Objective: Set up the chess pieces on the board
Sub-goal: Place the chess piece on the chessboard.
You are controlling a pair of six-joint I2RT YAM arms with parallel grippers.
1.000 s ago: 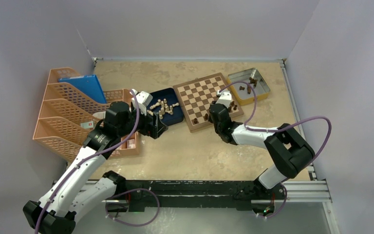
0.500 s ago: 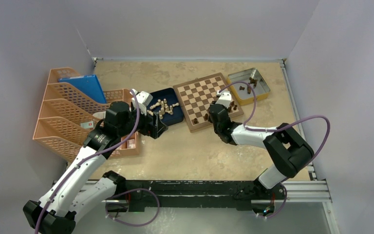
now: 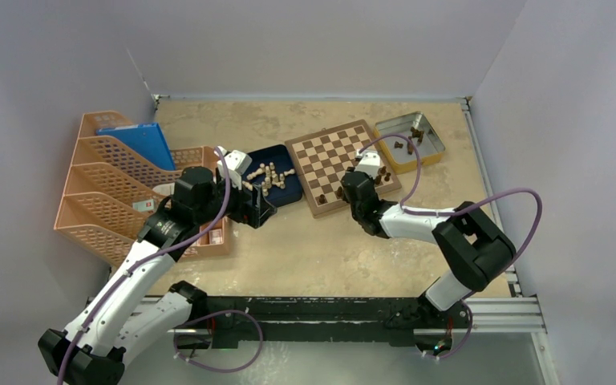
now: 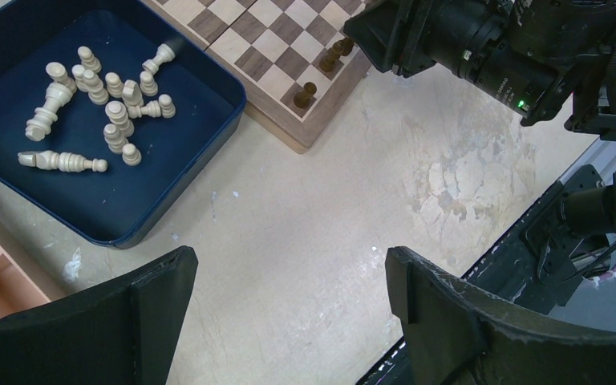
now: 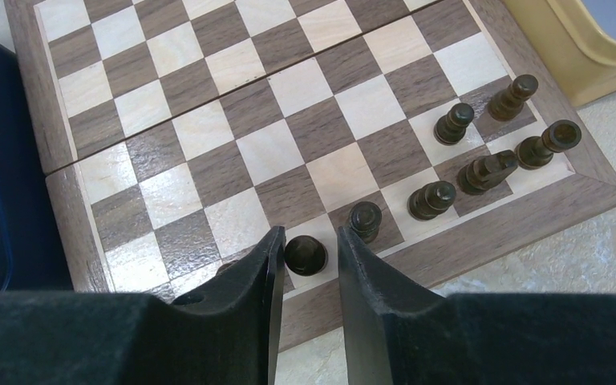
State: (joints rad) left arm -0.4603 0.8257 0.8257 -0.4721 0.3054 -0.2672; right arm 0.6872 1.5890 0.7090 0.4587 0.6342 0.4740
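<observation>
- Stretching the right arm (image 3: 417,220) up from its base, bending at the elbow and running the forearm low and leftward to the near edge of the board (image 3: 330,158).
- Pointing the right claw (image 5: 309,241) down over the board's nearest row of squares, jaws standing only slightly apart around one dark back-row piece.
- Leaving that piece upright on its square, close against one finger (image 5: 269,269), with a thin gap showing on the other side; not squeezing it, as far as the wrist view shows.
- Showing six more dark pieces (image 5: 488,171) upright on the board, ranged from just beside the claw toward the corner next to the tin.
- Lying at an angle on the worktop (image 3: 329,249), the board sitting between the blue tray (image 4: 152,188) and the silver tin (image 3: 427,151), the tin carrying further dark pieces.
- Reaching the left arm (image 3: 140,257) diagonally forward from its base, wrist raised beside the orange file racks (image 3: 104,188).
- Hanging the left claw (image 4: 289,265) above bare worktop just off the tray's near corner, jaws spread wide and gripping nothing.
- Sitting jumbled in the blue tray, the cream pieces (image 4: 112,112), mostly upright, a few tipped on their sides.
</observation>
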